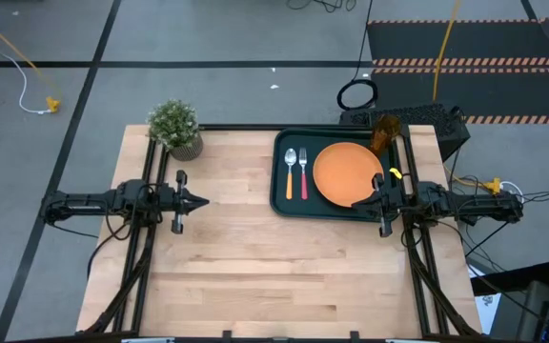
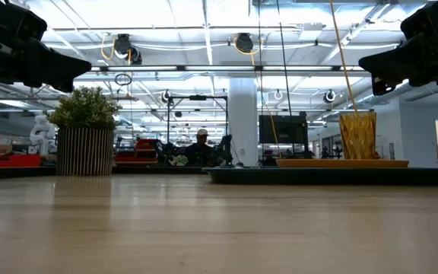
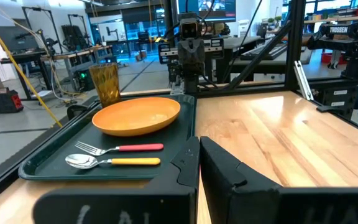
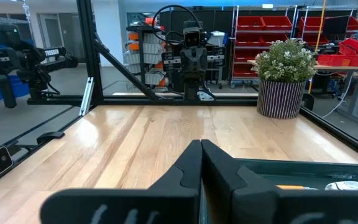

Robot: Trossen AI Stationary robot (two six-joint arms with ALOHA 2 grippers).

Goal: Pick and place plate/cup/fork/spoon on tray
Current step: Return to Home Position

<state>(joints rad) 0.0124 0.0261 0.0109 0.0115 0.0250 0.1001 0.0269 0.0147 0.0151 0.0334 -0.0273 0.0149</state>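
The dark green tray (image 1: pixel 280 191) lies at the table's far right. On it lie the orange plate (image 1: pixel 348 173), the orange-handled spoon (image 1: pixel 290 171) and the red-handled fork (image 1: pixel 303 173), side by side left of the plate. The amber cup (image 1: pixel 383 133) stands upright at the tray's far right corner. All of these also show in the left wrist view: plate (image 3: pixel 137 116), fork (image 3: pixel 120 148), spoon (image 3: pixel 110 162), cup (image 3: pixel 105 83). My left gripper (image 1: pixel 200 201) is shut and empty over the table's left half. My right gripper (image 1: pixel 357 202) is shut and empty, raised over the plate's near edge.
A potted green plant (image 1: pixel 175 129) stands at the table's far left corner. Bare wood (image 1: pixel 255 267) spreads between the arms and along the near side. Both grippers hang well above the tabletop in the low view, the left (image 2: pixel 88 67) and the right (image 2: pixel 363 67).
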